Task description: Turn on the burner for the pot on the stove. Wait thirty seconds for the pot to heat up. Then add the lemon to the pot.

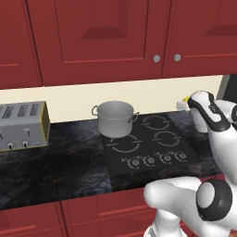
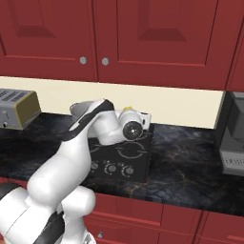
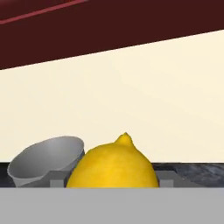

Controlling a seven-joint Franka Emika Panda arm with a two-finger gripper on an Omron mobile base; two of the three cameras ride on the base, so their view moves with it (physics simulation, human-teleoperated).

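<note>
On the stove [image 1: 150,143]: one pot [image 1: 115,118], four knobs [image 1: 158,159].

The lemon [image 3: 112,166] is being cut off along its lower part in the hand view, and in the left base view only a yellow sliver [image 1: 185,99] is peeking past the white arm. The pot [image 3: 46,160] is losing its base at the same edge — in the right base view the arm is covering much of the stove [image 2: 138,162]. The toaster [image 1: 21,125] is running off the left border.
</note>
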